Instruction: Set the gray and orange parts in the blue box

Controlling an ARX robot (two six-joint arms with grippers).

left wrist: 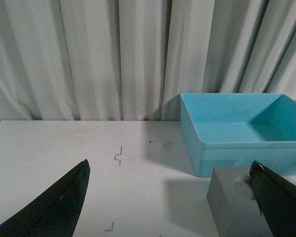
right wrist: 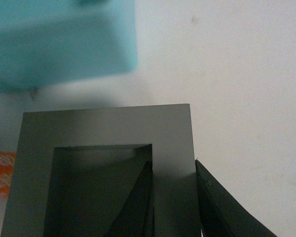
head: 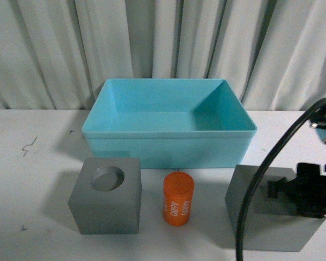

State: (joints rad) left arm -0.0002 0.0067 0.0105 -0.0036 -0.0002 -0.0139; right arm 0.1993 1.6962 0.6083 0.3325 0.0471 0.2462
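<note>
Gray cube w/ rect recess [head: 249,215] sits near right on white surface [head: 38,179]; right claw [right wrist: 173,165] clenched on its wall, one finger inside the recess. Gray cube w/ round recess [head: 106,209] near left, orange cylinder [head: 177,198] w/ white digits btwn them. Blue box [head: 168,151] just behind. Left claw [left wrist: 170,165] spread wide, nothing in it. Pale curtain [head: 163,38] at far side.
</note>
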